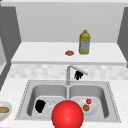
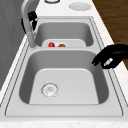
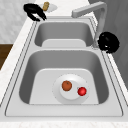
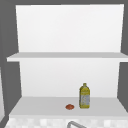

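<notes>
The right robot hand (image 1: 78,74) sits curled up, holding nothing, just beside the tap (image 1: 68,75) — the left robot hand (image 1: 40,105), half-curled, hangs over the left sink (image 1: 32,93).

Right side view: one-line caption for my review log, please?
White plate carrying a brown ball and red ball in the near steel basin; right hand beside the faucet.

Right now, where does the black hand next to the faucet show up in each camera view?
Front view: the right hand sits just under the grey faucet spout, above the back rim of the right basin.
Left side view: top left, right of the faucet's curve.
Right side view: right edge, beside the faucet's post.
Upper view: not in it.
Shared landmark: the faucet.
</notes>
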`<state>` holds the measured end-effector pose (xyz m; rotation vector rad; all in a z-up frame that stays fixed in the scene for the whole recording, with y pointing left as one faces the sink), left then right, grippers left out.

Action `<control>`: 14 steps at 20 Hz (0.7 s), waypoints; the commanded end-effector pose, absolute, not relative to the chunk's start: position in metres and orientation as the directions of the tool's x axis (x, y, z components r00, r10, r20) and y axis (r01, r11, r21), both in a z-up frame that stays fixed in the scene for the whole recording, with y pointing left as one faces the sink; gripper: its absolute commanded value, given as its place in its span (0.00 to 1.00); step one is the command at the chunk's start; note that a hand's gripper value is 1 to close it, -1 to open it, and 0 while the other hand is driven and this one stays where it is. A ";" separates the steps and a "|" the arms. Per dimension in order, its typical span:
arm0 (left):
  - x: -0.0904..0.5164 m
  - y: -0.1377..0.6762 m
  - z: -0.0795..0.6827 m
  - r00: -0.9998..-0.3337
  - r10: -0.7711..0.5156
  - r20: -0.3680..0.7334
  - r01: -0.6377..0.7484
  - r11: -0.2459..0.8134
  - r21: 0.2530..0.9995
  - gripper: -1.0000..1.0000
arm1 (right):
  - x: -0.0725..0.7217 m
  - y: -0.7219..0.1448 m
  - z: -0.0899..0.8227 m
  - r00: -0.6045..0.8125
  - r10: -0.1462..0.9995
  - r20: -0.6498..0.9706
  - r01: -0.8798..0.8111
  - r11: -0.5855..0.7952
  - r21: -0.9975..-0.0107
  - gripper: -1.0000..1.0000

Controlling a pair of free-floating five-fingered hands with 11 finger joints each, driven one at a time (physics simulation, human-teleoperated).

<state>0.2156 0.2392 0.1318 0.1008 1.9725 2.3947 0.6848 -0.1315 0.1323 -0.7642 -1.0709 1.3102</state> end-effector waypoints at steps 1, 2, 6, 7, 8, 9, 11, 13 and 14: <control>0.216 0.239 0.132 -0.997 0.070 0.026 0.012 -0.192 0.981 0.50 | 0.686 -0.136 0.112 -0.057 0.982 0.181 -0.372 0.148 -0.917 1.00; 0.216 0.239 0.132 -0.997 0.070 0.026 0.012 -0.192 0.981 0.50 | 0.686 -0.137 0.111 -0.056 0.980 0.192 -0.369 0.158 -0.916 1.00; 0.216 0.239 0.132 -0.997 0.070 0.026 0.012 -0.192 0.981 0.50 | 0.687 -0.136 0.101 -0.039 0.980 0.193 -0.328 0.170 -0.929 1.00; 0.216 0.239 0.132 -0.997 0.070 0.026 0.012 -0.192 0.981 0.50 | 0.685 -0.134 0.098 -0.035 0.983 0.182 -0.316 0.162 -0.935 1.00; 0.216 0.239 0.132 -0.997 0.070 0.026 0.012 -0.192 0.981 0.50 | 0.684 -0.132 0.095 -0.026 0.984 0.174 -0.311 0.157 -0.937 1.00; 0.216 0.239 0.132 -0.997 0.070 0.026 0.012 -0.192 0.981 0.50 | 0.685 -0.129 0.091 -0.018 0.986 0.166 -0.310 0.152 -0.938 1.00; 0.216 0.239 0.132 -0.997 0.070 0.026 0.012 -0.192 0.981 0.50 | 0.683 -0.122 0.085 -0.002 0.990 0.143 -0.307 0.136 -0.942 1.00; 0.216 0.239 0.132 -0.997 0.070 0.026 0.012 -0.192 0.981 0.50 | 0.681 -0.113 0.085 0.013 0.994 0.111 -0.295 0.110 -0.949 1.00; 0.216 0.239 0.132 -0.997 0.070 0.026 0.012 -0.192 0.981 0.50 | 0.680 -0.112 0.087 0.022 0.994 0.109 -0.284 0.111 -0.952 1.00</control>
